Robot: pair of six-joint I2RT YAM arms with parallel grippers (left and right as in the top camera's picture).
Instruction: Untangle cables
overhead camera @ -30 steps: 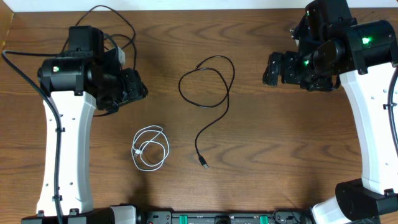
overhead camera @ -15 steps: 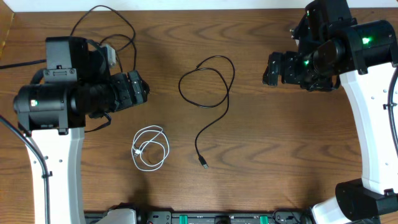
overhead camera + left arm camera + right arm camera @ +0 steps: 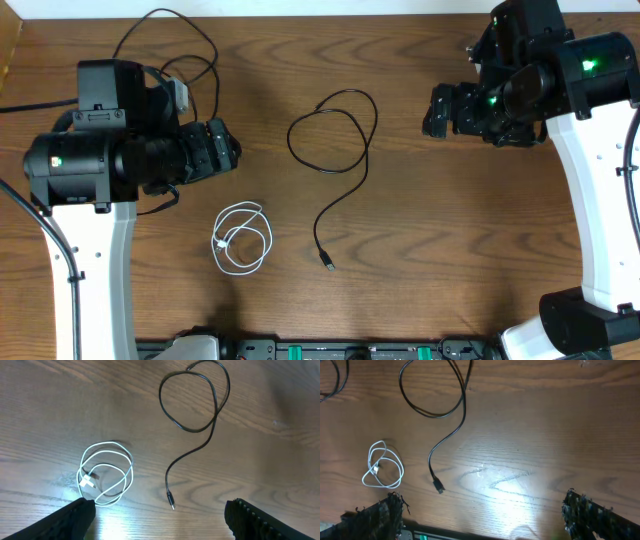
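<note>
Left gripper (image 3: pixel 232 148) wider; third cable (image 3: pixel 160 12) overhead

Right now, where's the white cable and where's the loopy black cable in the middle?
white cable (image 3: pixel 86 481), left wrist view, on the plug inside its coil
black cable (image 3: pixel 328 264), overhead view, on the plug at its loose end

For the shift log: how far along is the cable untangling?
Done: the three cables lie apart, none crossing another: white cable at the front, middle black cable, back black cable at the far left. In hand: nothing; left gripper and right gripper are open and empty. Left: perhaps straightening the white coil and the middle loop.
</note>
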